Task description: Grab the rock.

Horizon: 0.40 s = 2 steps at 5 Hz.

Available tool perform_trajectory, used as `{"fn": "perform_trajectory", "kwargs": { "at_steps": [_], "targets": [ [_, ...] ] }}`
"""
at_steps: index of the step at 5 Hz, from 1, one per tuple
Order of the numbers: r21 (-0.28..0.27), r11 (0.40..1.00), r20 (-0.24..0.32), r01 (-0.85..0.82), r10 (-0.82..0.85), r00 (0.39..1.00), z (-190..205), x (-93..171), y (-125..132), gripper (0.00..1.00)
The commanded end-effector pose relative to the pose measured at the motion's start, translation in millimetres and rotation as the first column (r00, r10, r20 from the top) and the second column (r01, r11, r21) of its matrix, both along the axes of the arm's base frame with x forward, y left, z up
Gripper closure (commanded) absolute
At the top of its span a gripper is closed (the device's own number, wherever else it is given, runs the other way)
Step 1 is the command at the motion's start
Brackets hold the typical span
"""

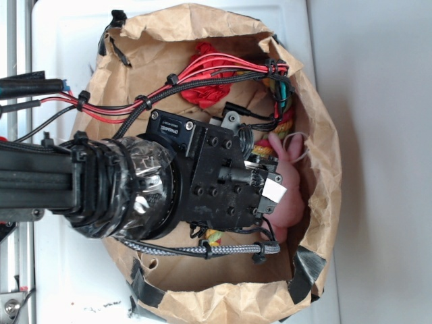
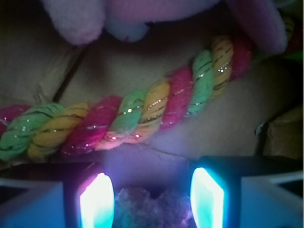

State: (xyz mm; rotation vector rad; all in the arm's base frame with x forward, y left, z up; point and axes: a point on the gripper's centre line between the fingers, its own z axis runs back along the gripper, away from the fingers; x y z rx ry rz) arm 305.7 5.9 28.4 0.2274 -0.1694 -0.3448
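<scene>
The rock (image 2: 142, 211), a rough mottled lump, sits between the two glowing pads (image 2: 97, 204) of my gripper (image 2: 152, 197) at the bottom of the wrist view. It fills the gap and touches both pads. In the exterior view the gripper (image 1: 270, 192) reaches down into a brown paper bag (image 1: 327, 148), and its body hides the rock there.
A twisted rope (image 2: 142, 118) in pink, green and yellow lies just beyond the fingertips. A pink plush bunny (image 1: 291, 182) lies past the rope, against the bag wall. A crumpled red paper ball (image 1: 209, 74) sits at the bag's far side under the red cables.
</scene>
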Motion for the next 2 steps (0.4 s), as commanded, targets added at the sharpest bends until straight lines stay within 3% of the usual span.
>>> {"fn": "perform_trajectory", "kwargs": {
  "at_steps": [1,2],
  "targets": [
    [-0.026,1.0,0.057,-0.008,0.01,0.998,8.6,6.1,-5.0,1.0],
    [-0.045,0.999,0.061,-0.017,0.02,0.998,14.8,8.7,-1.7,1.0]
  ]
}}
